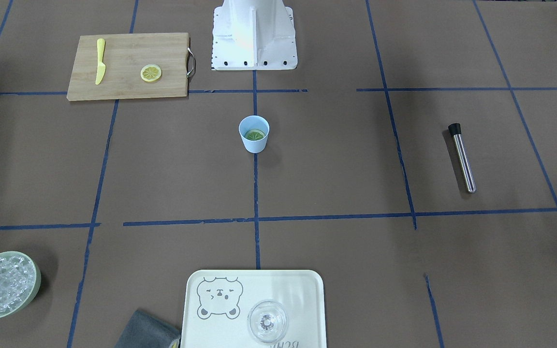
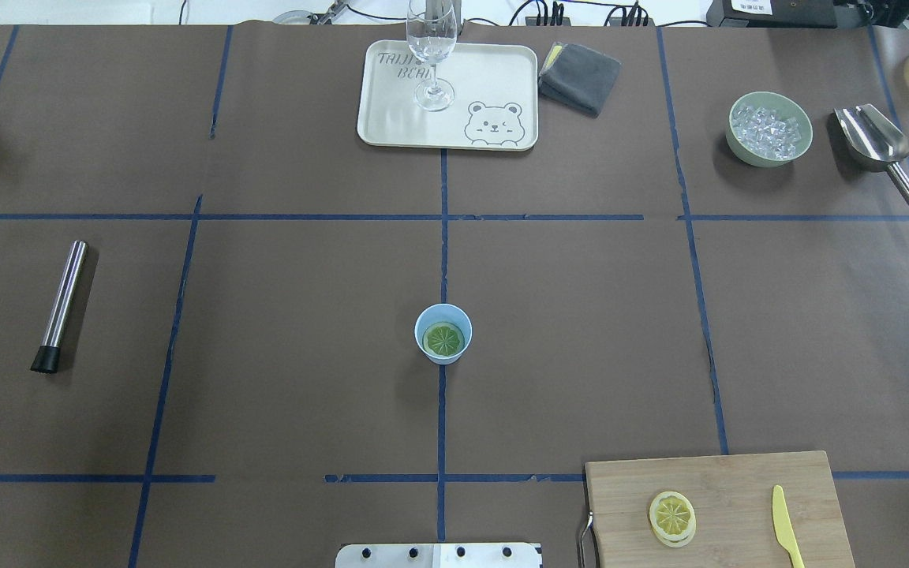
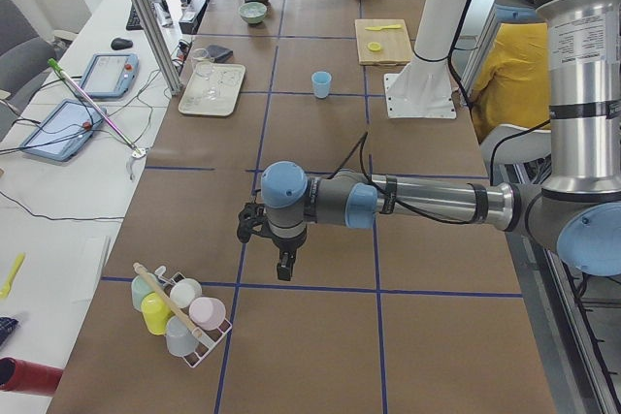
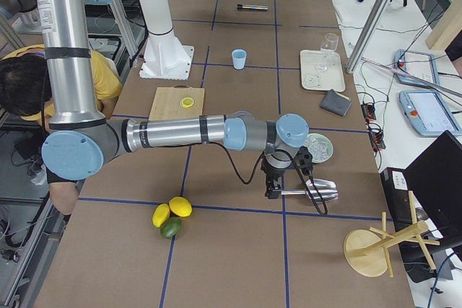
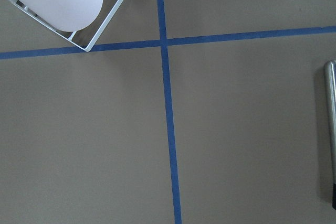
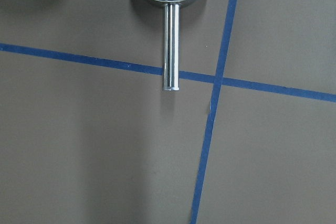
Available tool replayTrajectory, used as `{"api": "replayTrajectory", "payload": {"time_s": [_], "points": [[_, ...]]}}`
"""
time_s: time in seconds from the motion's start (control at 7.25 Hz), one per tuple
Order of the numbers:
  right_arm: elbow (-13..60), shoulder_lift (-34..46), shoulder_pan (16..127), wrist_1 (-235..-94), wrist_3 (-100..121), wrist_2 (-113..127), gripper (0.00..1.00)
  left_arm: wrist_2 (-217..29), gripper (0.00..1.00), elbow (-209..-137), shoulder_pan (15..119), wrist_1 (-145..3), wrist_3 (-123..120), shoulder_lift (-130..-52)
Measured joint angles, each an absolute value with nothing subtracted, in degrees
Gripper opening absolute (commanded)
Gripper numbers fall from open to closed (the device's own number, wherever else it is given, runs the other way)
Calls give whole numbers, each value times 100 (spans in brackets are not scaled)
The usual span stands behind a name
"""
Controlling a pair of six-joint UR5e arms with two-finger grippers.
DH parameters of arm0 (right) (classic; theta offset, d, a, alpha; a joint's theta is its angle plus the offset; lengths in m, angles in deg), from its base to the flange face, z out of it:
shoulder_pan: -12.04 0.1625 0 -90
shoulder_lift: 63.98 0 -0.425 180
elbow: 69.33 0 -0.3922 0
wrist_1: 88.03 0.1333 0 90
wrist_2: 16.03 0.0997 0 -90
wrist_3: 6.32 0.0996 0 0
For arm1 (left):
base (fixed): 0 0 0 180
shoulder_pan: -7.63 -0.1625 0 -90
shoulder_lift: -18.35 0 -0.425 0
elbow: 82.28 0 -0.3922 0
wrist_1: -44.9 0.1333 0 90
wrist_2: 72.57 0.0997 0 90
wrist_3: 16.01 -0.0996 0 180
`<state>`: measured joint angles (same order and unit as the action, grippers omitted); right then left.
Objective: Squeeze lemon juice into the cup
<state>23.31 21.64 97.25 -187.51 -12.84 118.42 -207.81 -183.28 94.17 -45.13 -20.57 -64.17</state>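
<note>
The light blue cup (image 1: 254, 145) stands at the table's middle, and also shows in the overhead view (image 2: 420, 322). One lime slice (image 2: 443, 339) lies flat inside it, looking greenish (image 1: 255, 135). A lemon slice (image 2: 672, 517) lies on the wooden cutting board (image 1: 124, 53). My left gripper (image 3: 281, 264) hangs far from the cup, near a rack of cups. My right gripper (image 4: 273, 191) hangs far from it too, beside the metal scoop. Both show only in the side views, so I cannot tell whether they are open or shut.
A yellow knife (image 2: 784, 536) lies on the board. A tray (image 2: 391, 126) holds a clear glass (image 2: 431, 47). Also here are a grey cloth (image 2: 579, 75), a bowl of ice (image 2: 768, 130), a scoop (image 2: 873, 142), a steel muddler (image 2: 60, 304) and a cup rack (image 3: 184, 322).
</note>
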Motion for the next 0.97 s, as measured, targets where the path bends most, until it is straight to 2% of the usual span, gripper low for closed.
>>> {"api": "replayTrajectory", "payload": {"time_s": [0.97], "points": [[2354,2221,9721,-18452,-1247,11834,100,-20745,100,-18190,9450,-4382,-2418,-6420]]}}
